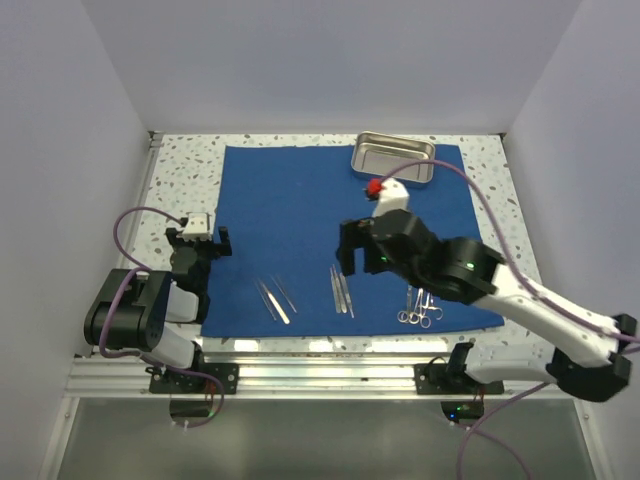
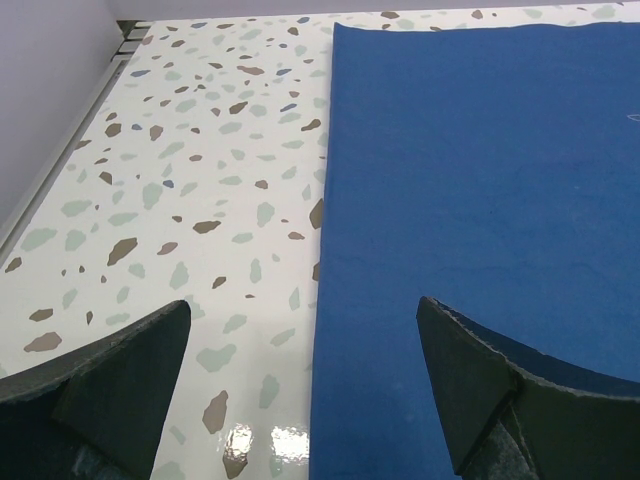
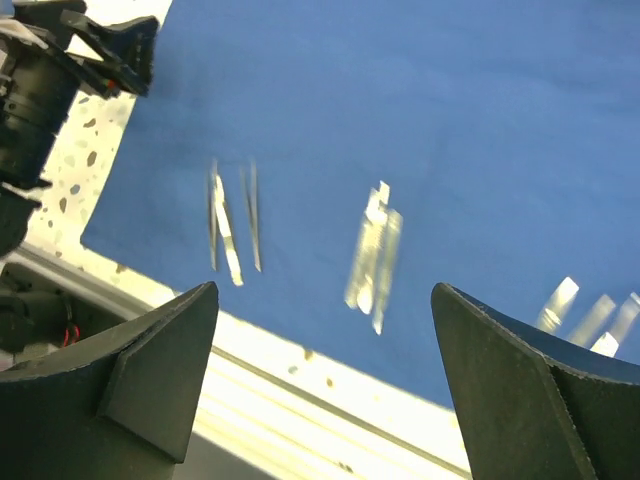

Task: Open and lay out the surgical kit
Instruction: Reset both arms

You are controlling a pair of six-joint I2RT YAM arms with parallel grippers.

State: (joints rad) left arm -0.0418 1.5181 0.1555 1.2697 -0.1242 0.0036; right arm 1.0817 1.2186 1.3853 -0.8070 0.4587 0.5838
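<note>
Right end effector (image 1: 358, 262): jaws wide, nothing held, hanging over the middle tweezers (image 1: 341, 290). Left end effector (image 2: 302, 330): jaws wide, nothing held, straddling the left edge of the blue cloth (image 1: 300, 200).

Cloth lies spread flat on the speckled counter (image 1: 185, 175). Steel tray (image 1: 392, 157) sits on its far right edge. Left tweezers (image 1: 273, 298) lie near-left, ring-handled forceps (image 1: 420, 308) near-right. Instruments are blurred in the right wrist view.
</note>
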